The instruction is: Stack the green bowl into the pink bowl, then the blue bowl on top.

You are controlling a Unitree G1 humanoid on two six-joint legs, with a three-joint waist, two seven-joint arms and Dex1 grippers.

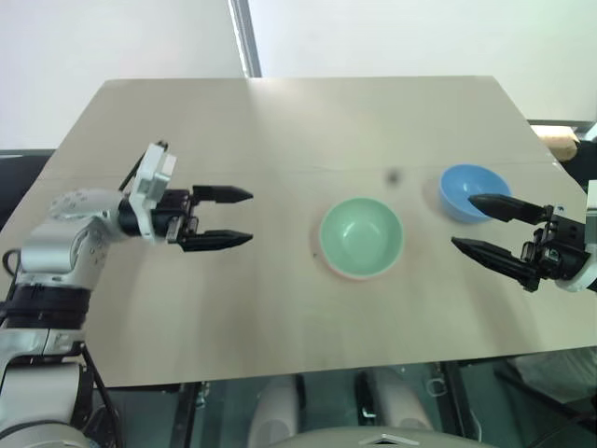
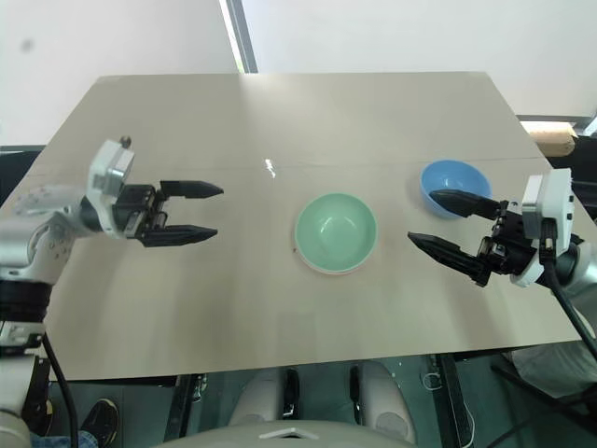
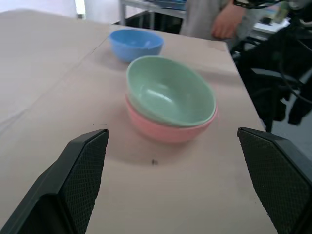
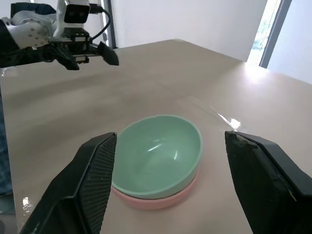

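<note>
Table (image 1: 280, 140): flat, plain pale beige-grey top, slightly glossy; a faint seam runs across it at mid-frame in the left eye view.
Green bowl (image 1: 361, 237): round, smooth plastic, pale mint, slight gloss inside. Sits centre-right of the left eye view, nested in the pink bowl. Nothing in it.
Pink bowl (image 3: 165, 130): round, smooth salmon plastic, same size as the green. Holds the green bowl; only its lower wall and rim edge show beneath the green one in the left wrist view. The green rim sits slightly tilted above the pink rim.
Blue bowl (image 1: 474, 192): round, smooth sky-blue plastic, upright on the table, right of frame in the left eye view, apart from the stacked pair. Inside shows nothing.
Left gripper (image 1: 229, 217): black tapered fingers w/ cross-hatched pads, spread apart, holding nothing; left-centre of the left eye view, well apart from the stack.
Right gripper (image 1: 485, 224): same black fingers, spread wide, holding nothing; right edge of the left eye view. Upper finger overlaps the blue bowl's rim in that view; contact can't be told.
Person (image 3: 222, 22): a hand and grey clothing, top right of the left wrist view, beyond the table's far edge.
</note>
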